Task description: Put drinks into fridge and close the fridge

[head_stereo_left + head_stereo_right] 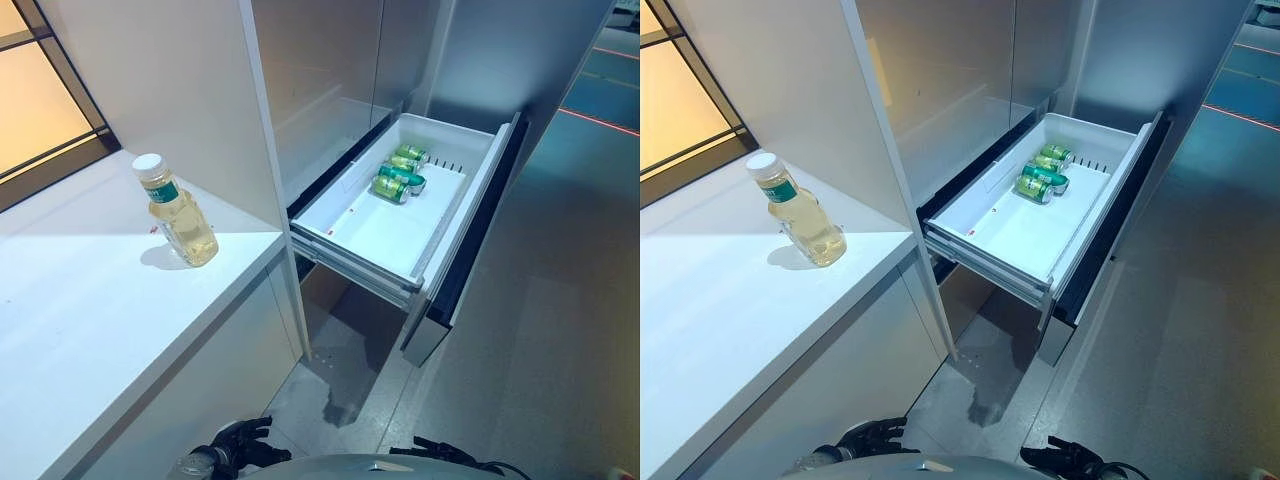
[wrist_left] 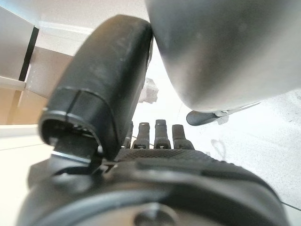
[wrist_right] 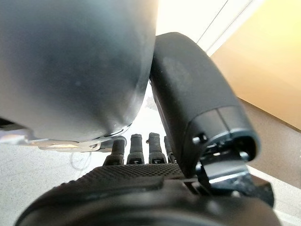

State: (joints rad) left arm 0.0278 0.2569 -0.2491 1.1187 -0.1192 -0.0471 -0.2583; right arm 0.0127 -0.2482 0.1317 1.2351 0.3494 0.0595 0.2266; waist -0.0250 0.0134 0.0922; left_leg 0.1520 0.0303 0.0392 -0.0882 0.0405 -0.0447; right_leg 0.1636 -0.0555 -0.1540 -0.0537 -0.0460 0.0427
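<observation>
A clear bottle of pale yellow drink with a white cap stands upright on the white counter at the left. The fridge's white drawer is pulled out to the right of the counter. Green cans lie on their sides at its far end. My left hand and right hand hang low at the bottom of the eye views, far from the bottle and the drawer. In the wrist views the left hand's fingers and the right hand's fingers are relaxed and hold nothing.
A tall white side panel separates the counter from the fridge. The drawer's dark front juts out over the grey floor. A window lies behind the counter at the far left.
</observation>
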